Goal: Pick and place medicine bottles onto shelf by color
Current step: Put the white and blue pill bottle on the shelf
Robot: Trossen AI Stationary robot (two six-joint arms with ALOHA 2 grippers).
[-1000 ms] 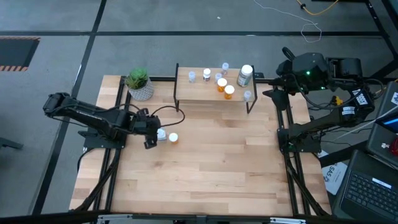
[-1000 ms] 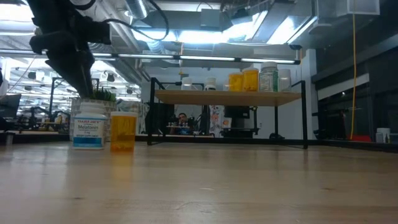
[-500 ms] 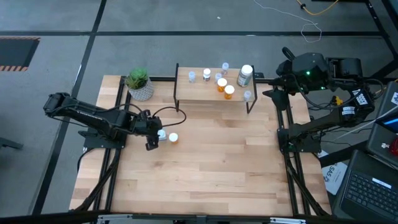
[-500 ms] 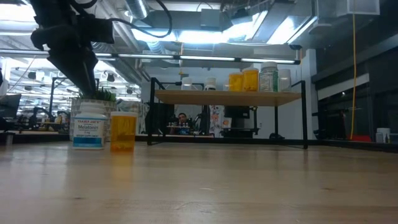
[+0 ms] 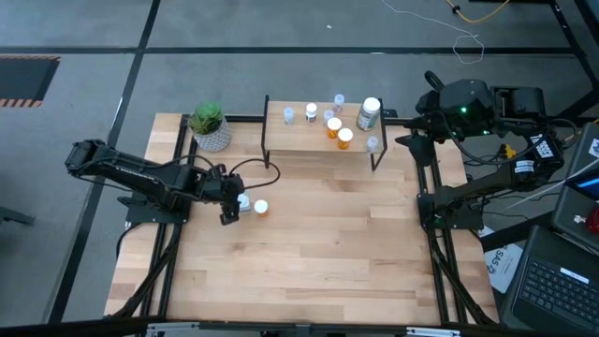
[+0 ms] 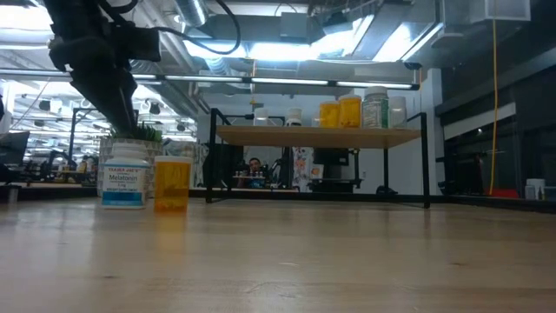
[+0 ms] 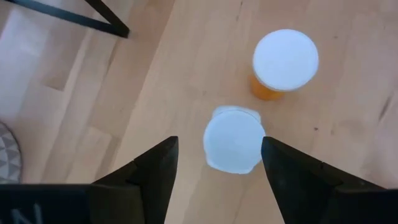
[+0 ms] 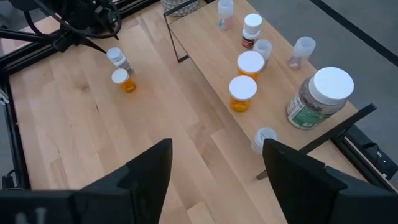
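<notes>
A white bottle (image 7: 232, 139) with a white cap stands on the table; an orange bottle (image 7: 283, 64) stands just to its right. My left gripper (image 7: 217, 163) is open above the white bottle, its fingers on either side of the cap without touching. In the low view the white bottle (image 6: 123, 178) and orange bottle (image 6: 171, 182) stand side by side. The shelf (image 5: 323, 140) at the far edge carries two orange bottles (image 5: 339, 133), a greenish bottle (image 5: 369, 114) and small pale ones. My right gripper (image 8: 214, 168) is open, high above the table's right side.
A green plant in a white pot (image 5: 210, 125) stands at the far left, beside the shelf. A small clear bottle (image 8: 263, 139) stands on the shelf at its front right corner. The near half of the table (image 5: 309, 271) is bare wood.
</notes>
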